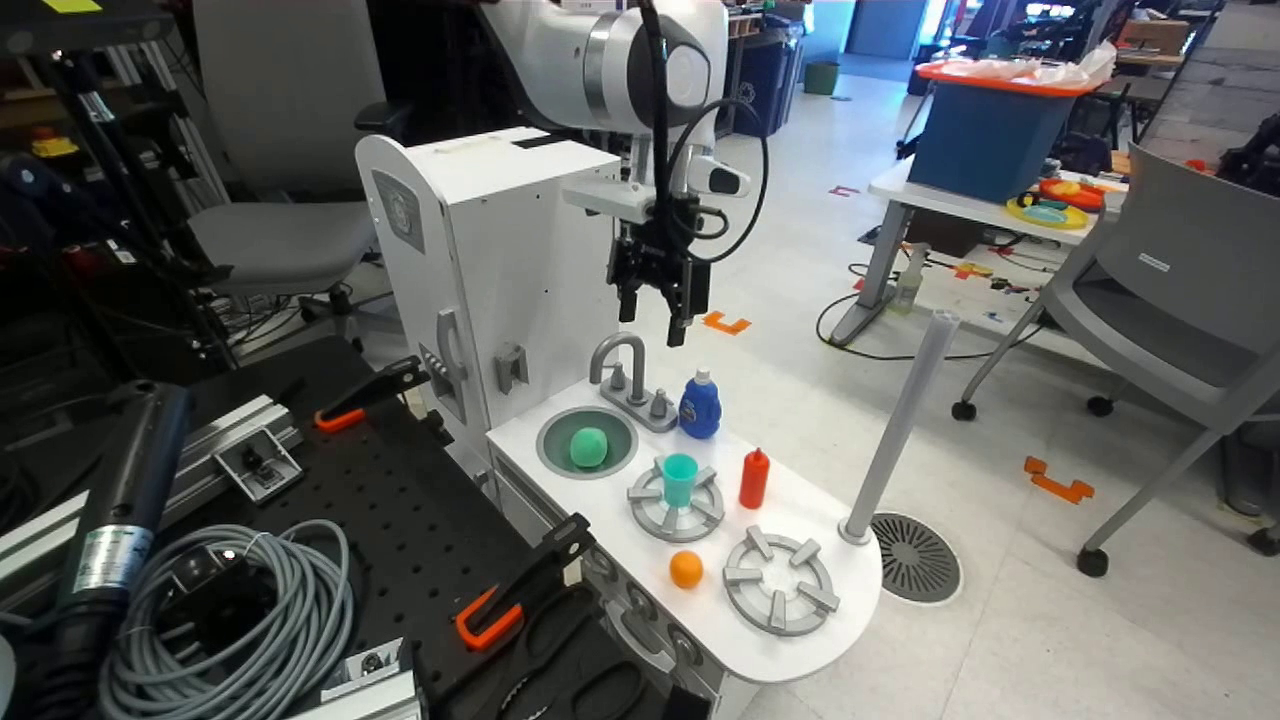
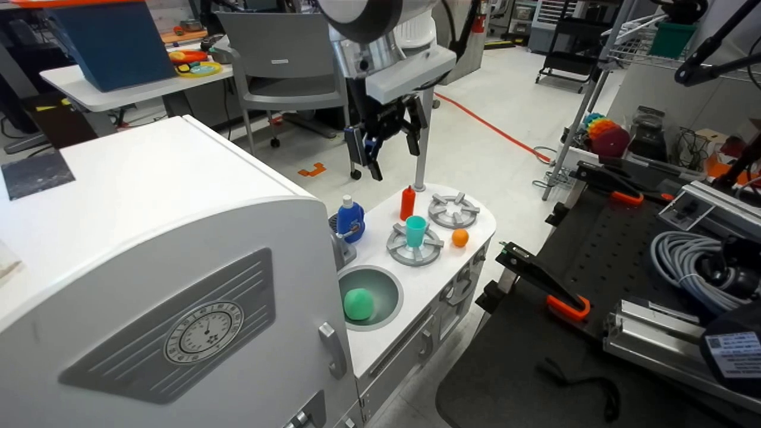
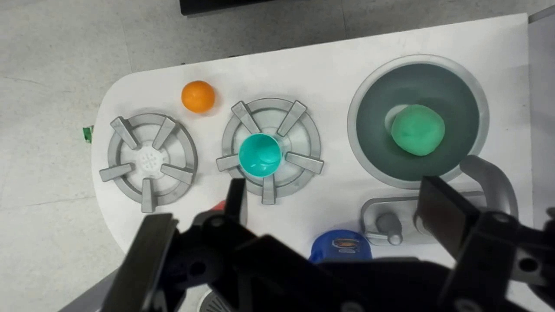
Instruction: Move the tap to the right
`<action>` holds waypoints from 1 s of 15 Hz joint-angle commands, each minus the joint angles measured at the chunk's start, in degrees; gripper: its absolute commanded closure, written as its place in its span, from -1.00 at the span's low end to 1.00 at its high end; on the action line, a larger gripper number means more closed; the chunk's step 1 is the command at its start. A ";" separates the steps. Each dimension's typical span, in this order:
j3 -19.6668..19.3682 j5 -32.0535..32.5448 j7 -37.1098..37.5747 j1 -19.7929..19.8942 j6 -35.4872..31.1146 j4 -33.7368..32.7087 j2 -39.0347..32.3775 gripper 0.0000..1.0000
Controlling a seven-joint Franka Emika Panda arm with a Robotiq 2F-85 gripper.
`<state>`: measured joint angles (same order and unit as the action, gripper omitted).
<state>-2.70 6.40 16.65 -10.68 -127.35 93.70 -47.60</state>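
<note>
The tap (image 1: 639, 376) is silver-grey, with an arched spout and a base with two small knobs. It stands on the white counter behind the sink, its spout curving toward the sink in an exterior view. In an exterior view only part of its base (image 2: 345, 252) shows past the white cabinet. In the wrist view the spout (image 3: 496, 180) is at the right, its tip over the sink rim; a finger covers part of the base. My gripper (image 1: 652, 320) is open and empty, well above the counter; it also shows in both other views (image 2: 395, 161) (image 3: 333, 190).
A blue bottle (image 1: 700, 408) stands beside the tap's base. The sink (image 1: 547, 449) holds a green ball (image 1: 588, 447). A teal cup (image 1: 680, 480) sits on a burner, near a red bottle (image 1: 754, 478) and an orange ball (image 1: 686, 569). The tall white cabinet (image 2: 166, 238) and grey post (image 1: 900, 430) are obstacles.
</note>
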 commanded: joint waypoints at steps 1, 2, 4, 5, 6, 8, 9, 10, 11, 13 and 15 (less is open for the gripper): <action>-1.06 4.28 1.16 -4.14 -1.16 -5.12 -5.03 -1.00; -1.06 5.01 1.15 -5.00 -1.25 -6.30 -6.24 -1.00; -0.44 5.48 0.33 -5.98 -3.08 -8.39 -8.69 -1.00; -0.24 5.57 -0.15 -6.51 -4.16 -9.12 -9.78 -1.00; 0.75 5.25 -1.75 -6.29 -6.84 -9.11 -10.50 -1.00; 2.45 4.60 -4.91 -5.94 -13.08 -9.20 -12.17 -1.00; 3.31 4.04 -6.34 -5.66 -15.59 -9.33 -13.12 -1.00; 4.33 3.47 -7.93 -5.19 -18.07 -9.45 -14.04 -1.00; 5.22 3.04 -9.29 -4.85 -20.43 -9.37 -14.94 -1.00; 6.45 2.48 -11.56 -4.38 -23.47 -9.60 -16.73 -1.00; 7.29 1.75 -13.02 -3.87 -24.73 -9.48 -17.84 -1.00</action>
<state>2.45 9.74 7.33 -16.33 -149.90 85.80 -63.15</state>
